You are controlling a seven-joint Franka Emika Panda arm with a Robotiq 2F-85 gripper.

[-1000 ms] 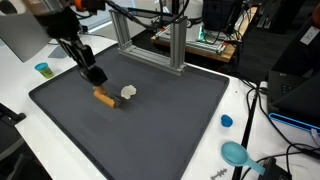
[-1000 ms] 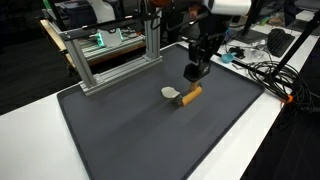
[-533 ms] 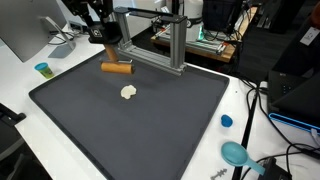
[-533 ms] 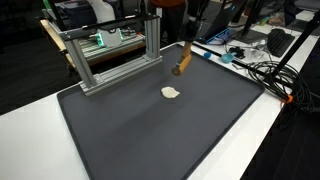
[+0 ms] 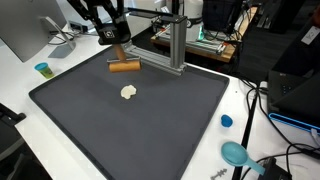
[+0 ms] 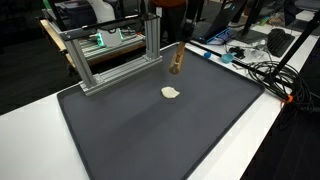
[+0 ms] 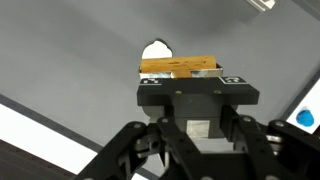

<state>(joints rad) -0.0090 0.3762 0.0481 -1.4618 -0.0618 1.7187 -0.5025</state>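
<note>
Wrist view shows your gripper (image 7: 188,74) with its fingers pinching the upright handle of a wooden roller (image 7: 178,66); the roller sticks out about as far to the left of the handle as to the right, so I judge the hold to be centred, but a quick swing could let it twist or slip free. Going left to right in an exterior view, the blue cup (image 5: 42,69) stands on the white table (image 5: 20,85), right beside the mat (image 5: 150,135); the wooden roller (image 5: 124,67) hangs in the air over the far part of the mat, and a drop from there would likely send it bouncing or rolling off; the pale lump (image 5: 128,92) lies on the mat just below it in the picture, apart from the roller, and a careless descent could knock or squash it; further right the metal frame (image 5: 176,45) stands near the gripper, so a sideways sweep risks striking its post.
</note>
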